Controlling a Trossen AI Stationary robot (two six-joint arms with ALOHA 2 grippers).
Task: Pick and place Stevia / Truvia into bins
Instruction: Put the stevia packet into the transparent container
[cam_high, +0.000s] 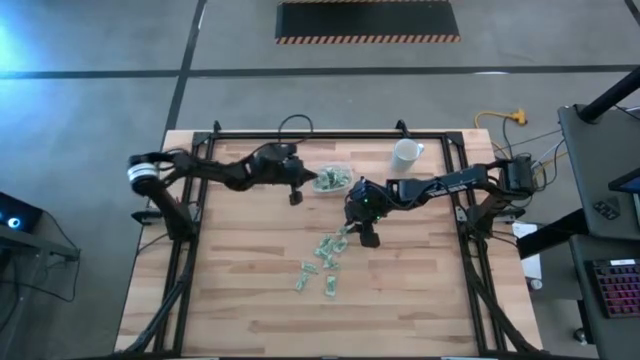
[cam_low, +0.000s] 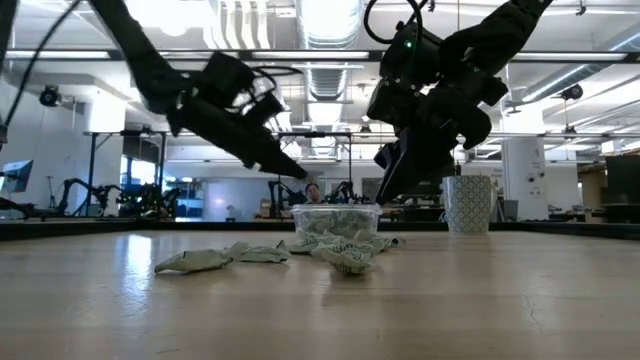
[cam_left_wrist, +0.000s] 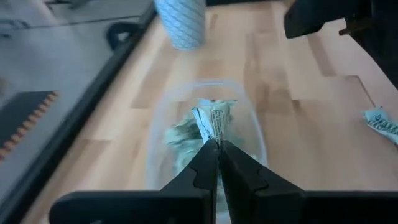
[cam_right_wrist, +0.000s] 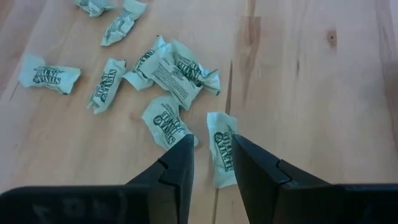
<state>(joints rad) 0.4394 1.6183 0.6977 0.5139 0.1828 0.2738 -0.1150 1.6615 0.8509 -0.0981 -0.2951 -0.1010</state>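
Observation:
Light green and white Stevia packets (cam_high: 326, 262) lie scattered flat on the wooden table, also seen in the right wrist view (cam_right_wrist: 168, 71) and the low view (cam_low: 240, 256). The clear shallow bin (cam_high: 331, 180) (cam_low: 336, 216) (cam_left_wrist: 249, 124) holds several packets. My left gripper (cam_high: 296, 194) (cam_left_wrist: 218, 146) hovers just left of the bin, shut on one packet. My right gripper (cam_high: 352, 233) (cam_right_wrist: 212, 155) hangs open above the far-right end of the pile. Its fingers stand on either side of one packet (cam_right_wrist: 221, 149) that lies on the table, without touching it. My left gripper pinches one crumpled Stevia packet (cam_left_wrist: 214, 123) between its two fingers, by the packet's end (cam_left_wrist: 215, 139). The rest of the packet sticks out beyond the fingertips. It is lifted clear, over the bin's left end.
A white patterned cup (cam_high: 405, 153) (cam_low: 467, 203) (cam_left_wrist: 181, 22) stands right of the bin near the table's far edge. Bare wood lies toward the near edge and to the left. A black frame (cam_high: 195, 215) runs along the table's sides.

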